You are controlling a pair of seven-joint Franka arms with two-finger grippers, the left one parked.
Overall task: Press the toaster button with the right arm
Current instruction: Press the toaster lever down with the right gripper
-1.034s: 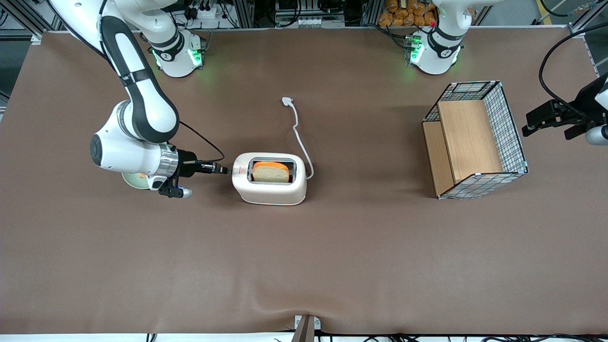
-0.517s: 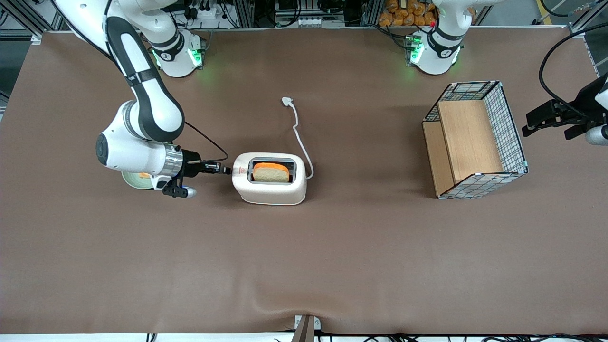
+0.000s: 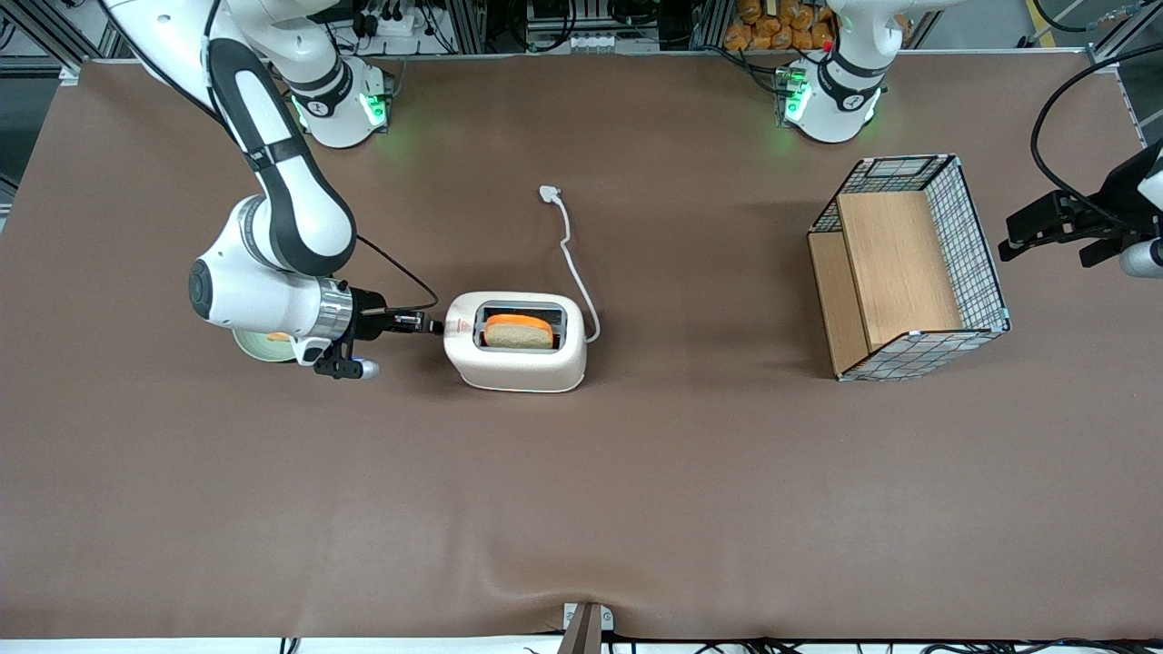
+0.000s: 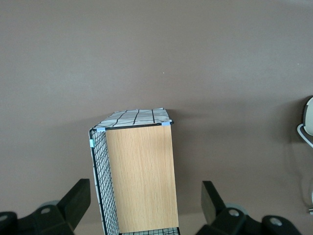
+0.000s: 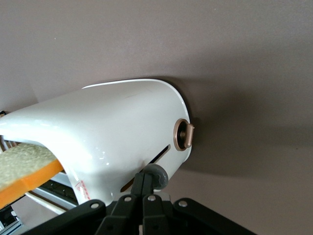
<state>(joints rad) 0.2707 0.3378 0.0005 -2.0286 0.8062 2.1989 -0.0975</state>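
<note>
gripper (image 3: 427, 322) of the right arm (image 3: 273, 227) sits low at the toaster's (image 3: 516, 352) short end toward the working arm's end of the table, its fingers drawn together into one narrow tip holding nothing, and in the right wrist view that tip (image 5: 143, 183) touches the toaster button (image 5: 156, 176) at the slit it rides in. my worry is slippage: the knob is small and rounded, so a push slightly off its middle could skid the tip onto the smooth shell, or shove the light toaster along the brown table (image 3: 581, 509) instead of driving the knob. the toaster is cream-white and glossy, with a slice of bread (image 3: 518, 333) (orange along its top edge) standing in the slot, a bronze dial (image 5: 183, 135) near the button, and a white cord (image 3: 574, 263) trailing away from the front camera.
</note>
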